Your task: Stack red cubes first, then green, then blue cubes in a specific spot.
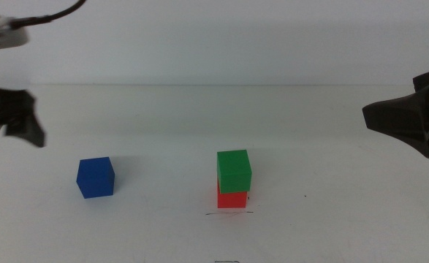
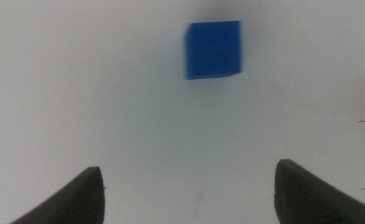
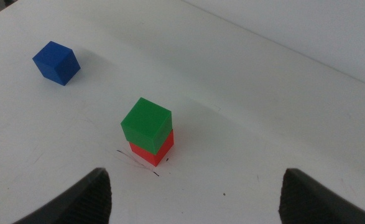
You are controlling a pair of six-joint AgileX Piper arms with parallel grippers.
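Middle view: green cube [image 1: 234, 169] tops red cube [image 1: 231, 199].

We held our left gripper [image 2: 188, 193], a parallel pair of dark, textured jaws, spread wide apart and gripping nothing, its arm reaching in from the left side and raised above the surface. Our right gripper [image 3: 194, 196], of the same dark two-jawed build, also stood with its jaws parted wide and empty, tilted downward on its arm at the right side. Neither gripper touched anything, and the two arms hung well apart from one another.
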